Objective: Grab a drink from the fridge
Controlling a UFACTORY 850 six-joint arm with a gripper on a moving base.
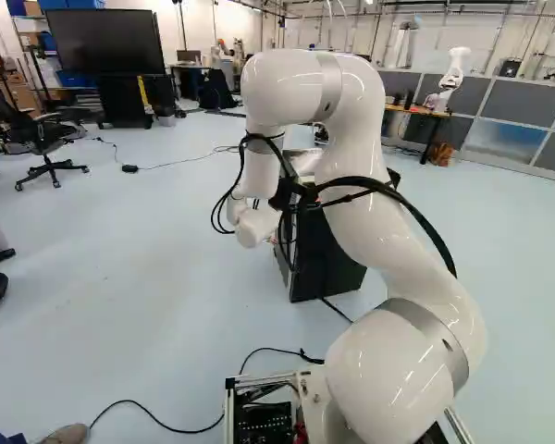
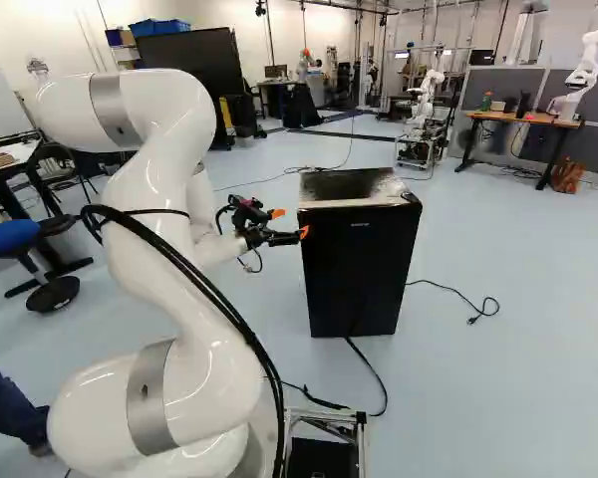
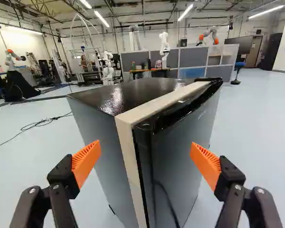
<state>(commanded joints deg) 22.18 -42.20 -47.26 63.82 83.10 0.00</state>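
– Where's the hand [image 2: 292,223]?
– Just beside the fridge [image 2: 354,269], at the near left corner in the right base view. Its orange-padded fingers are open and well apart, nothing gripped.
– And which way does the fridge point?
– It stands upright, long axis vertical. Its door [image 3: 183,137] faces back toward the base, and looks closed.
– What does the hand [image 3: 145,152] look at?
– An upright corner. In the wrist view, the pale strip [image 3: 127,152] runs down ahead, between the fingers, with the side panel [image 3: 97,142] on one side and the door on the other. The same strip crosses the flat top along the door edge.
– Any room around it?
– Floor [image 2: 518,388] shows on both sides of the fridge. One cord [image 2: 367,366] runs from its foot toward the base; another [image 2: 444,286] trails across the floor to the right in the right base view.
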